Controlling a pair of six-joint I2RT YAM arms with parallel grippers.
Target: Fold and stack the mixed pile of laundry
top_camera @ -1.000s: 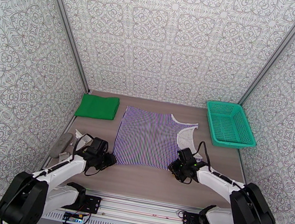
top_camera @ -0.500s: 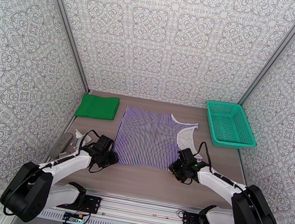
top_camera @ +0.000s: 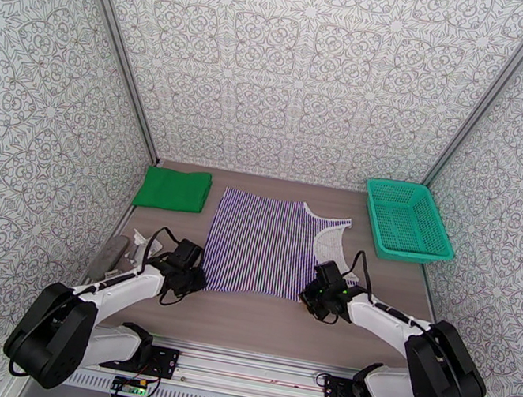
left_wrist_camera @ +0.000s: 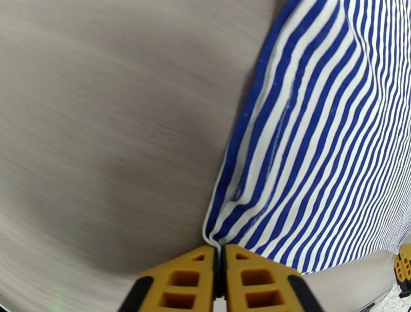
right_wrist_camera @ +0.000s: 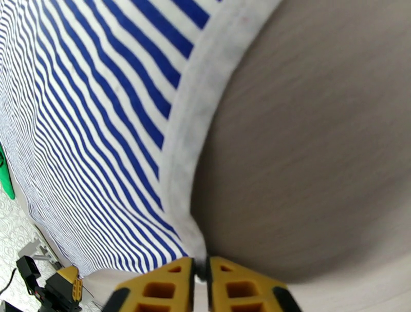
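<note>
Top external view: striped shirt (top_camera: 262,243) spread flat mid counter (top_camera: 256,326), green cloth (top_camera: 175,189) set aside far left. Left tool (left_wrist_camera: 221,251) and right tool (right_wrist_camera: 201,264) pinched shut on near shirt corners, probably so near edge can be lifted for fold.

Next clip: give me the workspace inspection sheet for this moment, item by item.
Surface: grey wood-grain table, flat.
Job's things: striped shirt spread flat mid-table; green cloth folded at far left, apart from the shirt.
Clutter: teal basket at far right; grey object at the left edge, kind unclear.
Grippers: left gripper shut on the shirt's near left corner; right gripper shut on its near right corner, at the white trim.
Cables: black cables loop at both wrists.
Surroundings: patterned walls on three sides.
</note>
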